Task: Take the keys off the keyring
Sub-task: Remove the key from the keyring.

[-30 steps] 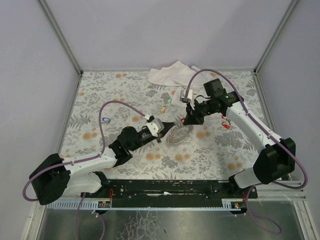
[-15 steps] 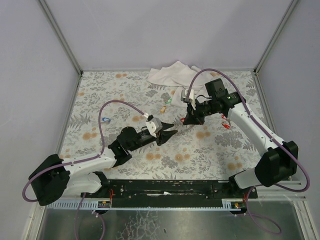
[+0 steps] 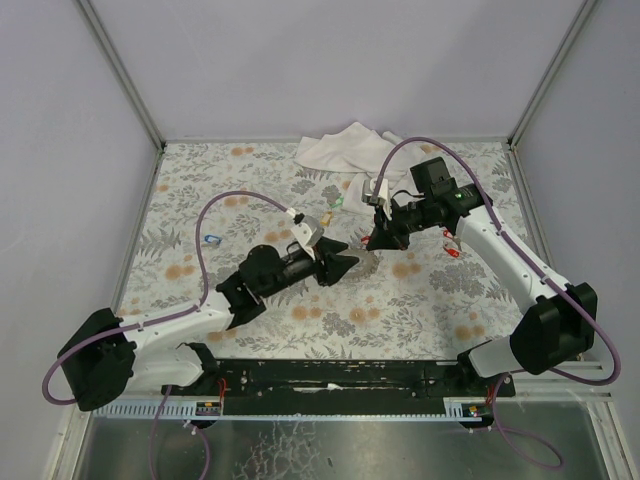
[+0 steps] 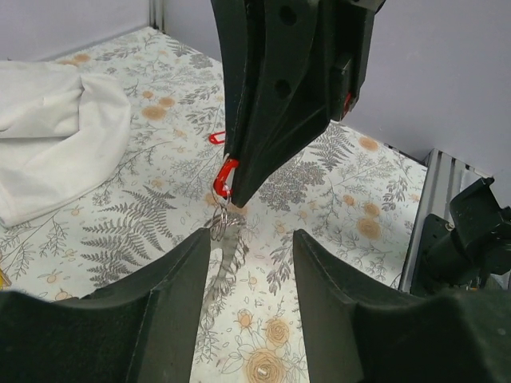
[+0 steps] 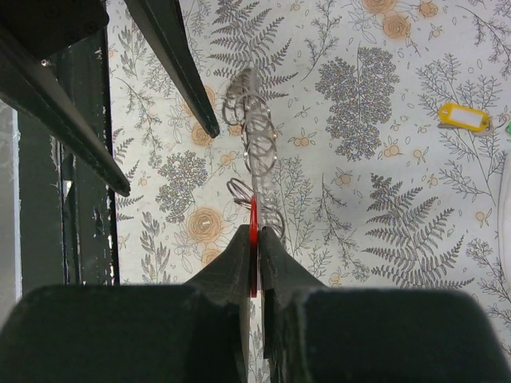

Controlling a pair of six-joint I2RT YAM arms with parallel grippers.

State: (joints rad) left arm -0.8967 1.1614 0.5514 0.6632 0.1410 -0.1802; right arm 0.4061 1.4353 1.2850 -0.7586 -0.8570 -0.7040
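Observation:
My right gripper (image 3: 371,240) is shut on a red key (image 5: 254,231), held above the table. The keyring (image 5: 254,142), a chain of silvery rings, hangs from that key. In the left wrist view the red key (image 4: 226,175) shows at the right gripper's tips, with the rings (image 4: 220,224) dangling below. My left gripper (image 3: 347,262) is open and empty. Its fingers (image 4: 184,263) sit just below and to either side of the hanging rings, which lie close to its left fingertip. Loose keys lie on the table: red (image 3: 452,250), yellow and green (image 3: 331,209), blue (image 3: 211,239).
A crumpled white cloth (image 3: 344,146) lies at the back edge of the flower-patterned table (image 3: 250,190). A yellow key tag (image 5: 463,117) shows on the table in the right wrist view. Grey walls enclose three sides.
My left gripper has opened. The ring chain, spread out between the grippers a second ago, now hangs down from the red key.

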